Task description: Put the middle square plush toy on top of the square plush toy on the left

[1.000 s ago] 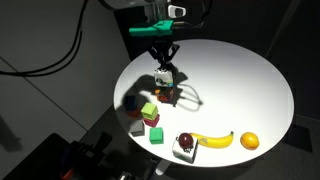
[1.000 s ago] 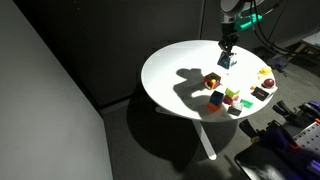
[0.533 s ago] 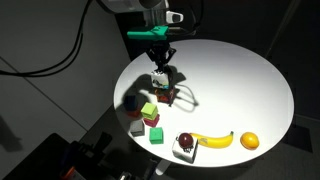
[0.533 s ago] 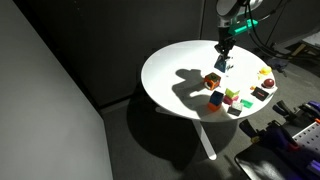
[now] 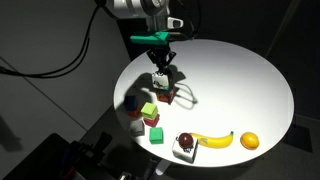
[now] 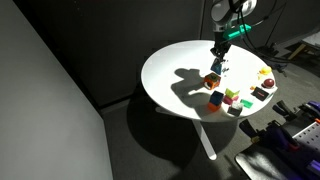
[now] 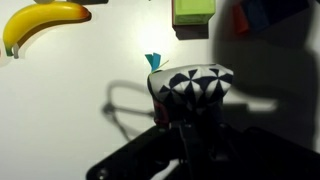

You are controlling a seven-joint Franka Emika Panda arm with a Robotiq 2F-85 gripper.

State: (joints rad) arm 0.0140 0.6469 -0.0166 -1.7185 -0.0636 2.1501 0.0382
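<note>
Clasping black-and-white triangle-patterned plush toy (image 7: 192, 85) with teal tag (image 7: 153, 61), gripper (image 5: 162, 72) closed around it above table (image 5: 240, 80).

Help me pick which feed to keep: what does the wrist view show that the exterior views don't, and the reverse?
Only the wrist view shows the patterned plush toy close enough to read its black-and-white triangles and teal tag. Only an exterior view shows the whole round table, the arm, the orange and the gripper holding the toy near the cluster of blocks. Both show the banana and the toy itself.
</note>
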